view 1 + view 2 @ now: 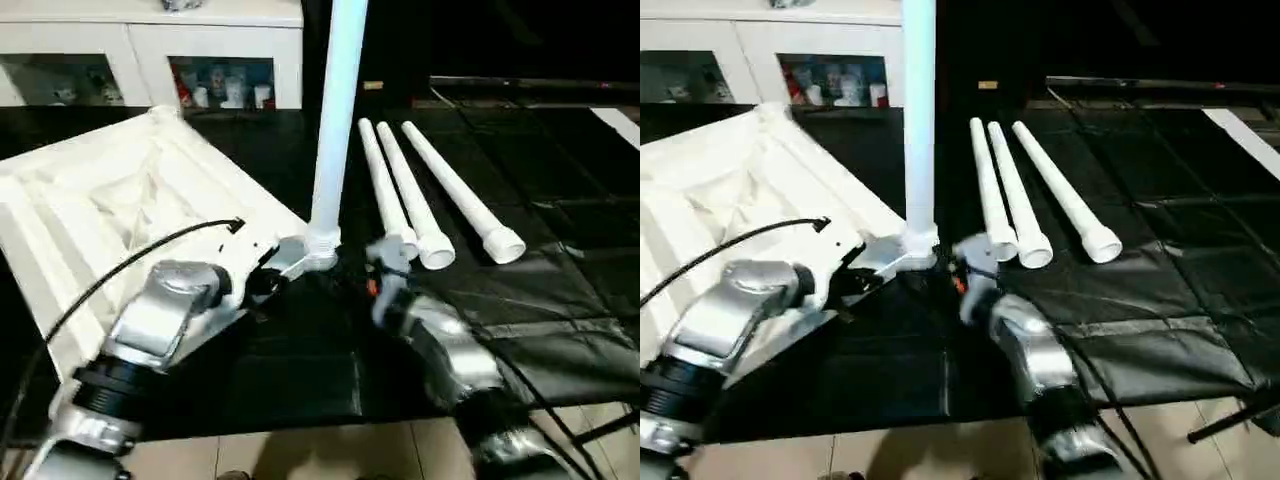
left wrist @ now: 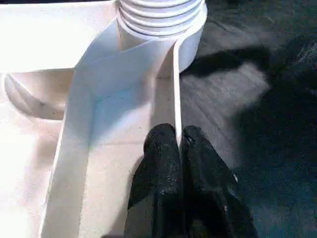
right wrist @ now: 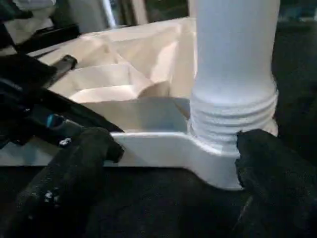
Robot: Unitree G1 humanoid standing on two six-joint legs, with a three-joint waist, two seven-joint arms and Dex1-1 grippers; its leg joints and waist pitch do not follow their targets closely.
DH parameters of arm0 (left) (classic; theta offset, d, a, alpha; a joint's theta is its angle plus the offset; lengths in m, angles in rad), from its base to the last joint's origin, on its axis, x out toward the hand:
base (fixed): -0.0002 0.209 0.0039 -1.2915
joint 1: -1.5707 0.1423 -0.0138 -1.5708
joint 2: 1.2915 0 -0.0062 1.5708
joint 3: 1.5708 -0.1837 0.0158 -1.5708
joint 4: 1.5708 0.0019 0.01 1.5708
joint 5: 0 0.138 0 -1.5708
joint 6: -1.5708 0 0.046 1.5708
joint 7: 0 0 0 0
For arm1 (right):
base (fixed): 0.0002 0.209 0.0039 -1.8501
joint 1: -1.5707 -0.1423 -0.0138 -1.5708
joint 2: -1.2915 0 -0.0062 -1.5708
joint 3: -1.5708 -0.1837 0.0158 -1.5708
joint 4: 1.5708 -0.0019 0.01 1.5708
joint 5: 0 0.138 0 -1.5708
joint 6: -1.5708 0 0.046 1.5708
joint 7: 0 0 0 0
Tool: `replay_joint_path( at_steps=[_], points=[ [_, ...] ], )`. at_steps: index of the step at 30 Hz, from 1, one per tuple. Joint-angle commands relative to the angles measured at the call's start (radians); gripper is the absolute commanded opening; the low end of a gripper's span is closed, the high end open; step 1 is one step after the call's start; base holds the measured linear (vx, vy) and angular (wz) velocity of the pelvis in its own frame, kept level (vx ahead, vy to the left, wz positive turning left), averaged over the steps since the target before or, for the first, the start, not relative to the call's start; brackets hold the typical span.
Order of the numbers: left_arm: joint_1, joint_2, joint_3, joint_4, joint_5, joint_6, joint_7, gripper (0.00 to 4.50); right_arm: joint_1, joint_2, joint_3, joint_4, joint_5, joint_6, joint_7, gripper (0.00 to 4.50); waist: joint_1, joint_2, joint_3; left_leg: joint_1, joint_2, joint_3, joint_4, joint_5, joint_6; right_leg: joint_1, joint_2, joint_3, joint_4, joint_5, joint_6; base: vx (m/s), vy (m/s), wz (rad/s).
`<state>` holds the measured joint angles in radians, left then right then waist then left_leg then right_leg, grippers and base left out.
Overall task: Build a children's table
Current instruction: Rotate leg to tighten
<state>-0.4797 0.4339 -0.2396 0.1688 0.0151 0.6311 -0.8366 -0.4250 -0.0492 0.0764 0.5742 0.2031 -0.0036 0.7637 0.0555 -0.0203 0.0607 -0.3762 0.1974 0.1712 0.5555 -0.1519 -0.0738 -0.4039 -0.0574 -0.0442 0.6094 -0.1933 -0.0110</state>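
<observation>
The upright leg (image 1: 338, 110) runs off at twelve o'clock, threads half-seated in the tabletop (image 1: 120, 200) socket; left gripper (image 2: 179, 144) pinches its rim, right gripper (image 3: 173, 153) spread.

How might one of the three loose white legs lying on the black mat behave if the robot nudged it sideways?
Each loose leg is a round tube lying flat on the black mat, so it would probably roll. Its taper suggests it might curve rather than roll straight. It looks like hollow plastic, so likely light and stiff.

On the black table mat (image 1: 560, 300) lie the upturned white table top (image 1: 90, 200) and three loose legs (image 1: 420, 200)
</observation>
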Motion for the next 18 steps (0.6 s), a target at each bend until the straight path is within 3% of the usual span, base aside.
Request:
replay_joint_path(
  at_steps=[1, 5, 9, 10, 18],
  points=[
    [0.005, 0.024, -0.061, 0.017, 0.006, -0.051, -0.087, 0.00, 0.002, -0.022, -0.014, -0.065, 0.025, 0.014, 0.034, 4.48, 0.005, 0.016, -0.065, 0.015, 0.030, -0.004, -0.055, -0.244, 0.026, 0.051, -0.067, 0.043, -0.074, -0.132, -0.221, 0.000, 0.000, 0.00],
    [0.012, 0.070, -0.099, 0.038, 0.013, -0.136, -0.173, 0.00, 0.003, -0.080, -0.006, -0.119, 0.020, 0.035, 0.092, 4.48, 0.016, 0.015, -0.065, 0.020, 0.030, -0.004, -0.054, -0.250, 0.016, 0.049, -0.066, 0.043, -0.074, -0.153, -0.206, 0.000, 0.000, 0.00],
    [0.014, 0.110, -0.119, 0.059, -0.006, -0.217, -0.274, 0.00, 0.002, -0.175, 0.032, -0.174, 0.021, 0.065, 0.207, 4.48, 0.035, 0.010, -0.067, 0.022, 0.029, 0.000, -0.050, -0.216, 0.021, 0.050, -0.065, 0.044, -0.068, -0.114, -0.201, 0.000, 0.000, 0.00],
    [0.015, 0.127, -0.129, 0.064, -0.012, -0.269, -0.321, 0.00, -0.002, -0.211, 0.052, -0.188, 0.021, 0.076, 0.266, 4.48, 0.037, 0.010, -0.068, 0.020, 0.028, -0.001, -0.049, -0.209, 0.024, 0.051, -0.066, 0.043, -0.067, -0.104, -0.204, 0.000, 0.000, 0.00],
    [0.011, 0.178, -0.184, 0.068, -0.011, -0.364, -0.449, 0.00, -0.027, -0.291, 0.147, -0.178, -0.026, 0.062, 0.441, 4.48, 0.043, 0.004, -0.069, 0.019, 0.030, -0.002, -0.047, -0.212, 0.026, 0.052, -0.069, 0.041, -0.064, -0.131, -0.209, 0.000, 0.000, 0.00]
  ],
)
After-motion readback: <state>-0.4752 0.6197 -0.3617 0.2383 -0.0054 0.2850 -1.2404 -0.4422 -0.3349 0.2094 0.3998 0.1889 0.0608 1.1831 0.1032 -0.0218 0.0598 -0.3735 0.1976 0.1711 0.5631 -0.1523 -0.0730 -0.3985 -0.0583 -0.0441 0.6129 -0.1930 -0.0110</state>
